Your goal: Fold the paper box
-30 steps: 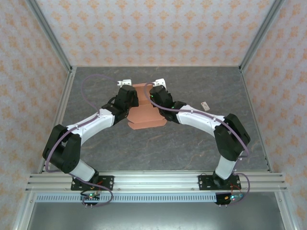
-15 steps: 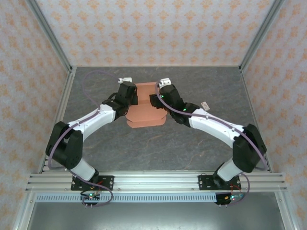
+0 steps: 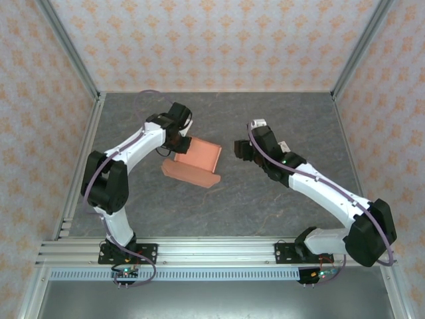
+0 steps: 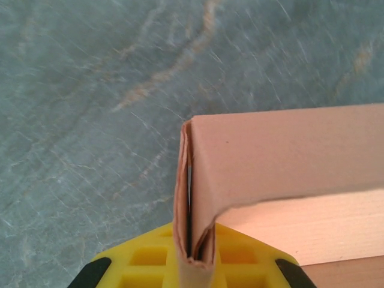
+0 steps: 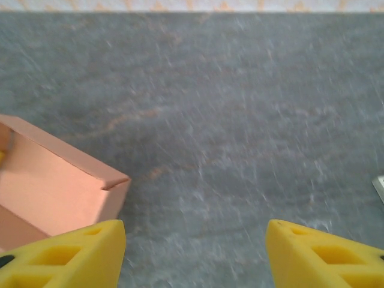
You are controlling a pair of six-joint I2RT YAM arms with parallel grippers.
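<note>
Paper box (image 3: 194, 161): is held left of centre above the grey table (image 3: 265, 199), tilted askew to its edges. Left gripper (image 3: 179, 141): clamps the doubled wall at the box's far left corner, fingers (image 4: 240, 255) pressed together on the card. Right gripper (image 3: 238, 149): sits just right of the box, clear of it, fingers spread wide.
</note>
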